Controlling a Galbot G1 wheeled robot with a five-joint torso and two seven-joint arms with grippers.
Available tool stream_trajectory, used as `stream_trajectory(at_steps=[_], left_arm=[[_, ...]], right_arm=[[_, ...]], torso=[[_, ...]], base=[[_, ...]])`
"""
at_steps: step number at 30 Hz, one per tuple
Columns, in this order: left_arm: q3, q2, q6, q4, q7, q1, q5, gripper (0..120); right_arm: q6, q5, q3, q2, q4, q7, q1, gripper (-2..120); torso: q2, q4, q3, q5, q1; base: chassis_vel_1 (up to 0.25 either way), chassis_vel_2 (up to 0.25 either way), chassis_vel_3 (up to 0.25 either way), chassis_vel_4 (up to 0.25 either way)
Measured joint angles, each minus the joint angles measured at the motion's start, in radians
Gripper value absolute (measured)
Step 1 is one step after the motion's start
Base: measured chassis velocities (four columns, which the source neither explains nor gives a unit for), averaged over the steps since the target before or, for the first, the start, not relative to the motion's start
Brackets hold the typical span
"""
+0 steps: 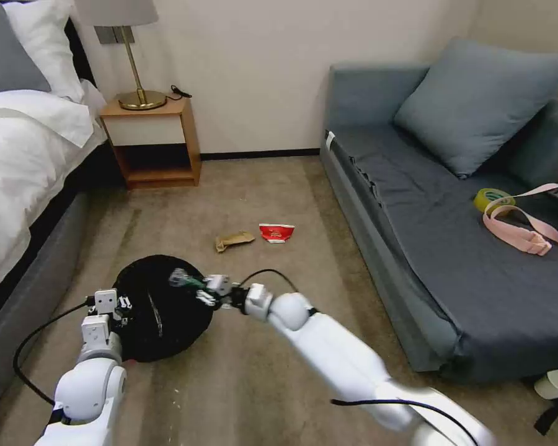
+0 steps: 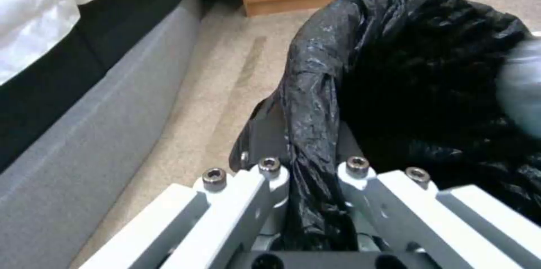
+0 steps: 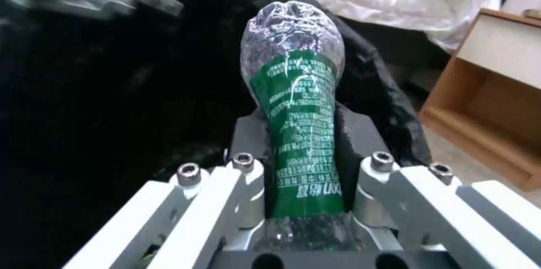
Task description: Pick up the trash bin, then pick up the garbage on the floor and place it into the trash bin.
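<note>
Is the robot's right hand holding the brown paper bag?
No, the right gripper is clamped on the bottle with the green label, while the brown paper bag lies on the carpet.

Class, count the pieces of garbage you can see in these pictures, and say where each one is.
3. The plastic bottle is held in the right gripper over the trash bin. The brown paper bag and red-and-white packet lie on the carpet. The bin's inside is dark, so more may be hidden.

Carpet [image 1: 254,204] (paper bag [image 1: 233,240], red packet [image 1: 276,232])
</note>
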Motion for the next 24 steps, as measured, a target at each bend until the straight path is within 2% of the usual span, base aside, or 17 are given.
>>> stream_trajectory(at_steps=[3, 8, 11, 12, 16, 17, 20, 22, 24], left_arm=[[-0.001, -0.004, -0.001, -0.001, 0.001, 0.003, 0.0, 4], [-0.003, -0.009, -0.008, 0.013, 0.003, 0.002, 0.0, 4], [0.0, -0.014, -0.01, 0.021, 0.004, 0.0, 0.0, 4], [0.0, -0.014, -0.01, 0.021, 0.004, 0.0, 0.0, 4], [0.008, -0.02, -0.01, 0.025, 0.005, -0.006, 0.003, 4], [0.008, -0.02, -0.01, 0.025, 0.005, -0.006, 0.003, 4], [0.024, -0.021, -0.01, 0.036, 0.007, -0.016, 0.013, 4], [0.026, -0.021, -0.01, 0.036, 0.007, -0.018, 0.014, 4], [0.029, -0.022, -0.009, 0.037, 0.008, -0.022, 0.015, 4]], right_arm=[[0.028, -0.022, -0.002, 0.009, -0.072, 0.036, 0.008, 18], [0.045, -0.047, 0.0, 0.009, -0.09, 0.078, -0.002, 22], [0.047, -0.066, -0.003, 0.007, -0.074, 0.111, -0.022, 35], [0.047, -0.066, -0.003, 0.007, -0.074, 0.111, -0.022, 35], [0.043, -0.072, -0.009, 0.005, -0.046, 0.111, -0.028, 50], [0.043, -0.072, -0.009, 0.005, -0.046, 0.111, -0.028, 50], [0.018, -0.052, -0.034, 0.004, 0.021, 0.098, -0.028, 70], [0.011, -0.046, -0.04, 0.004, 0.035, 0.098, -0.028, 71], [-0.008, -0.027, -0.062, 0.004, 0.083, 0.1, -0.028, 83]], torso=[[0.0, -0.0007, 0.0, -0.0003, 0.0], [0.0, -0.001, 0.0, -0.0003, 0.0], [0.0, -0.0007, 0.0, -0.0002, 0.0], [0.0, -0.0007, 0.0, -0.0002, 0.0], [0.0, -0.0008, 0.0, -0.0001, 0.0], [0.0, -0.0008, 0.0, -0.0001, 0.0], [0.0, -0.0007, 0.0, 0.0, 0.0], [0.0, -0.0007, 0.0, 0.0, 0.0], [0.0, -0.0008, 0.0, 0.0001, 0.0]], base=[[0.0, 0.0, 0.0, 0.0], [0.0, 0.0, 0.0, 0.0], [0.0, 0.0, 0.0, 0.0], [0.0, 0.0, 0.0, 0.0], [0.0, 0.0, 0.0, 0.0], [0.0, 0.0, 0.0, 0.0], [0.0, 0.0, 0.0, 0.0], [0.0, 0.0, 0.0, 0.0], [0.0, 0.0, 0.0, 0.0]])
